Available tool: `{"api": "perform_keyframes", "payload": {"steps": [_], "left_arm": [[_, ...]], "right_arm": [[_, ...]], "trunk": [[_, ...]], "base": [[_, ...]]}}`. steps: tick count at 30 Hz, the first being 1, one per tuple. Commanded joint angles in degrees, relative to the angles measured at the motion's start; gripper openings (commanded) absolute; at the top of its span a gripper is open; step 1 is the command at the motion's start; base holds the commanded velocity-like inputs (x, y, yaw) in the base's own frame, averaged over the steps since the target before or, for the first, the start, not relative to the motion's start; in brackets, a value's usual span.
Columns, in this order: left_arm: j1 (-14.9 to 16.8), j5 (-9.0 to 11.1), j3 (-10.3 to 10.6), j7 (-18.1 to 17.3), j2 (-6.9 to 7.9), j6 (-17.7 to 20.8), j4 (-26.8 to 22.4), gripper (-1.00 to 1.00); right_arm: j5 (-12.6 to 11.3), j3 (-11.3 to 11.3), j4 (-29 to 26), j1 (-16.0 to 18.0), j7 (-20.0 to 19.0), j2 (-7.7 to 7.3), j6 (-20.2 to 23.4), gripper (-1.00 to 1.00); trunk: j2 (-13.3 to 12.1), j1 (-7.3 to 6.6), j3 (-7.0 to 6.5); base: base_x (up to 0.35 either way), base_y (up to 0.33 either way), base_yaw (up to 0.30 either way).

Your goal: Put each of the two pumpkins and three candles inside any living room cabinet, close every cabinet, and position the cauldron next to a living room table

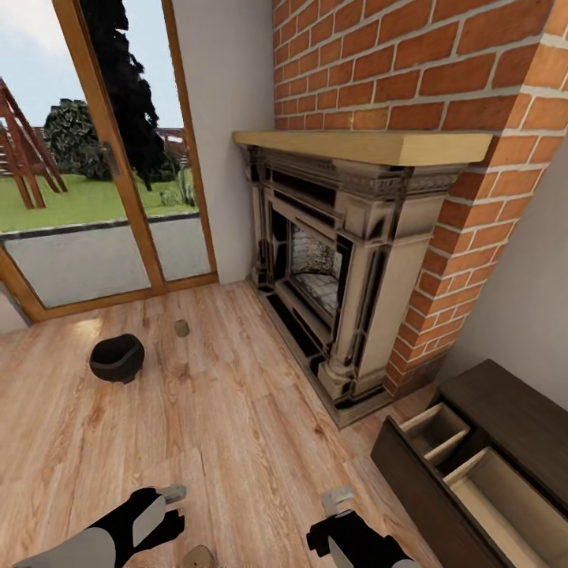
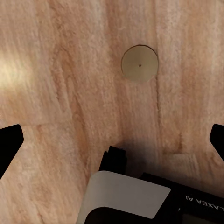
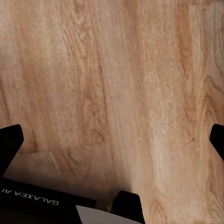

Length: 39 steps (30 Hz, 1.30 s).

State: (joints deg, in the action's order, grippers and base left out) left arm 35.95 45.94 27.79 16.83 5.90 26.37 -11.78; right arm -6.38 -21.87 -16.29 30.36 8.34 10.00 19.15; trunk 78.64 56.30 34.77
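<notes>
Down on the wood-plank floor (image 1: 237, 442), the cauldron (image 1: 117, 357) is sitting upright near the glass patio door (image 1: 95, 158), its round mouth facing up and tipped slightly toward the camera, well apart from both arms. A small beige candle (image 1: 182, 327) is standing on end just beyond it, its long axis vertical, near the cauldron but not touching it. Another candle (image 2: 139, 64) is showing in the left wrist view as a pale disc with a dark wick dot at its centre, so it too is standing upright on the floor, seen from straight above; its top is peeking in at the bottom edge of the head view between the two arms.

At the right, the cabinet (image 1: 505, 410) is standing along the wall with its long axis running away from the brick fireplace (image 1: 347, 260); its drawers (image 1: 473, 473) are hanging open toward the room, showing pale beige insides.

Both arms are hanging low over bare floor. The left gripper (image 2: 112, 140) is spread wide with nothing between its fingers (image 2: 9, 144), and the right gripper (image 3: 112, 140) is likewise spread and empty, its dark fingertips (image 3: 10, 144) sitting at the frame's opposite edges
</notes>
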Motion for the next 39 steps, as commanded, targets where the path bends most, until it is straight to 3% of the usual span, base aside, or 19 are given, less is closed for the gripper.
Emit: {"api": "perform_keyframes", "payload": {"steps": [1, 7, 9, 12, 30, 32, 35, 39], "left_arm": [[0.0, 0.0, 0.0, 0.0, 0.09, 0.0, -0.1, 1.00], [0.0, 0.0, 0.1, -0.2, 0.16, -0.5, -0.3, 1.00], [0.0, 0.1, 0.1, -0.3, -0.88, -3.9, -0.1, 1.00], [0.0, 0.1, 0.2, -0.4, -1.98, -5.6, 0.3, 1.00], [0.0, 0.0, 0.3, -3.1, -2.20, -6.1, 0.4, 1.00], [0.1, -0.1, 0.4, -4.5, -3.44, -5.8, -1.5, 1.00], [0.2, -0.4, 0.4, -4.4, -4.02, -5.2, -6.2, 1.00], [0.0, -0.5, 0.6, -4.7, -4.23, -5.8, -7.6, 1.00]], "right_arm": [[0.0, 0.0, 0.0, 0.0, 0.0, 0.00, -0.1, 1.00], [-0.1, 0.1, 0.0, 0.0, 0.0, 0.00, -0.2, 1.00], [-0.1, 0.1, 0.0, 0.0, 0.0, 0.00, -0.2, 1.00], [-0.1, 0.1, -0.1, 0.0, 0.0, 0.00, -0.2, 1.00], [-0.1, 0.1, 0.0, 0.0, -0.1, -0.06, -0.3, 1.00], [-0.1, 0.1, 0.0, 0.0, -0.1, -0.07, -0.3, 1.00], [0.0, 0.1, 0.0, 0.0, -0.1, -0.26, -0.3, 1.00], [0.0, 0.1, 0.0, 0.0, -0.1, -0.32, -1.6, 1.00]], "trunk": [[0.4, 0.23, 0.19], [2.8, 1.54, 1.26], [3.6, 1.98, 1.62], [4.8, 2.64, 2.16], [12.0, 6.60, 5.39], [12.8, 7.03, 5.75], [14.1, 7.69, 6.29], [15.7, 8.57, 7.01]], "base": [[0.000, 0.000, 0.285], [0.000, 0.000, 0.285], [0.000, 0.000, 0.286], [0.000, 0.000, 0.175], [0.000, 0.000, 0.008], [0.000, 0.000, 0.000], [0.000, 0.000, 0.000], [0.000, 0.000, 0.000]]}}
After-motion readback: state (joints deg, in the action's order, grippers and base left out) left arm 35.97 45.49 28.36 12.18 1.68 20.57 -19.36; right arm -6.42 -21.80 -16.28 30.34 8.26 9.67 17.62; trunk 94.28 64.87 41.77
